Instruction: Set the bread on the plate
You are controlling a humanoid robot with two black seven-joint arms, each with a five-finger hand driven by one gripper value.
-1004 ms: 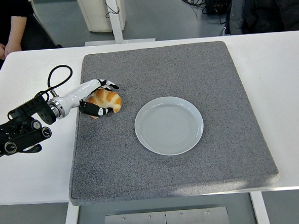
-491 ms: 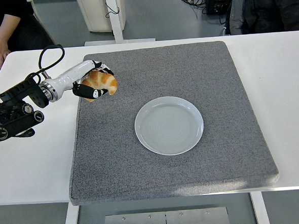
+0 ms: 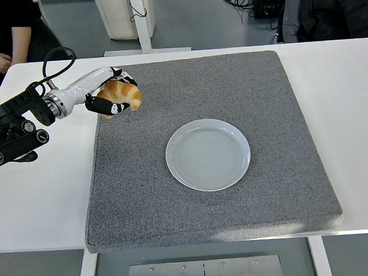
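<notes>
A golden-brown croissant-shaped bread (image 3: 122, 93) hangs above the far left part of the grey mat, held in my left hand (image 3: 114, 92), whose fingers are curled around it. The pale grey round plate (image 3: 208, 154) lies empty near the middle of the mat, well to the right of and nearer than the bread. My left arm reaches in from the left edge over the white table. No right arm shows anywhere.
The grey mat (image 3: 262, 95) covers most of the white table (image 3: 37, 197). A person sits at the top left corner (image 3: 0, 43), another at the top right (image 3: 332, 7). A white stand post (image 3: 140, 18) rises behind the table.
My left hand has lifted the bread off the mat and carried it up and back toward the far left; the arm has drawn back with it.
</notes>
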